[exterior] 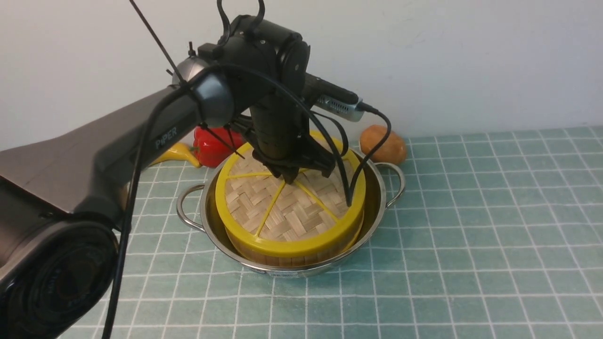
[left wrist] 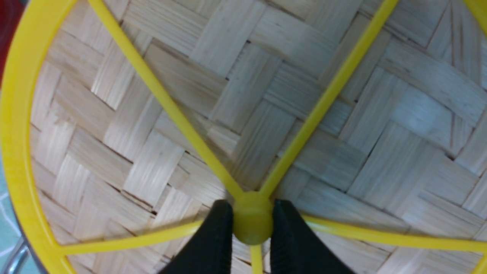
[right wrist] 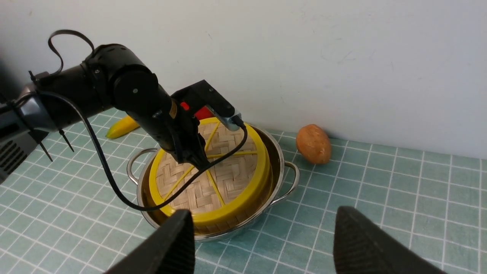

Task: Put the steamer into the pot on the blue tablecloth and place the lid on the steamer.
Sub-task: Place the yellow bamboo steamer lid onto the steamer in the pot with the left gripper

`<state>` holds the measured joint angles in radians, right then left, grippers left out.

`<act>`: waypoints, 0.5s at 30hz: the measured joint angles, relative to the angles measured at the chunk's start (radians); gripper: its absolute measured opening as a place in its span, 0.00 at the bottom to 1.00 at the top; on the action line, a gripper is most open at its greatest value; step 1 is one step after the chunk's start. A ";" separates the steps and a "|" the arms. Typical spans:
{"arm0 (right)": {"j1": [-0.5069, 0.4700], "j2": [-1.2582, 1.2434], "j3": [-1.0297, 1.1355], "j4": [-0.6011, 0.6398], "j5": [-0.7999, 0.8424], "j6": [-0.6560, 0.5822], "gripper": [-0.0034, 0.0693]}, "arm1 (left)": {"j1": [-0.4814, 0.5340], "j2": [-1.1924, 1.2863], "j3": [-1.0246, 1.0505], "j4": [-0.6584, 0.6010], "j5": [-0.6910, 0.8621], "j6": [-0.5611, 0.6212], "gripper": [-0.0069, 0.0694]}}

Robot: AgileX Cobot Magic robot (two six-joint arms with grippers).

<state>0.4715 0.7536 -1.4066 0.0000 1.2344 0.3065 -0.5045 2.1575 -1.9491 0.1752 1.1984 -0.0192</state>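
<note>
The lid [exterior: 289,202] lies flat over the steamer [exterior: 282,258], and the steamer stands inside the pot [exterior: 377,197]. A wider strip of bare steel shows on the side of the pot's right handle. The pot rests on the blue tablecloth [exterior: 471,235] that covers the table. By my reckoning both placements look done and only the letting go remains.

My left fingers [exterior: 288,176] come straight down onto the middle of the pot and are clenched on the lid's yellow hub, one on each side of it. The lid is directly below them, so the next move should be to open and rise straight up. The lid is round with no long axis, only spokes running out from the hub, so the wrist angle hardly matters. My left arm is the one over the pot. My right fingers [right wrist: 173,243] are spread wide and empty, well apart from the pot on its near side.

The left wrist view shows the pinch plainly, both left fingers [left wrist: 226,228] touching the hub, which my own wrist hides in the front view. It shows almost nothing of the pot. The front and right wrist views show the stack, though I cannot tell whether the rim has seated all round. A brown potato [exterior: 382,143] lies just behind the pot's right handle.
</note>
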 joint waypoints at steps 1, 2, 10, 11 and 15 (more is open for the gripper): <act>0.000 0.000 0.000 0.000 0.000 0.000 0.70 | 0.000 -0.004 0.000 -0.001 0.000 0.000 0.24; 0.000 0.000 0.000 0.000 0.000 0.000 0.70 | 0.000 -0.005 0.000 -0.002 -0.001 0.000 0.24; 0.000 0.000 0.000 0.000 0.000 0.000 0.70 | 0.000 -0.011 0.000 -0.008 -0.025 0.003 0.24; 0.000 0.000 0.000 0.000 0.000 0.000 0.70 | 0.000 -0.010 0.000 -0.008 -0.026 0.003 0.24; 0.000 0.000 0.000 0.000 0.000 0.000 0.70 | 0.000 0.001 0.000 -0.008 -0.027 0.003 0.24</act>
<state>0.4715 0.7536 -1.4066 0.0000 1.2344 0.3065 -0.5045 2.1582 -1.9491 0.1676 1.1716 -0.0167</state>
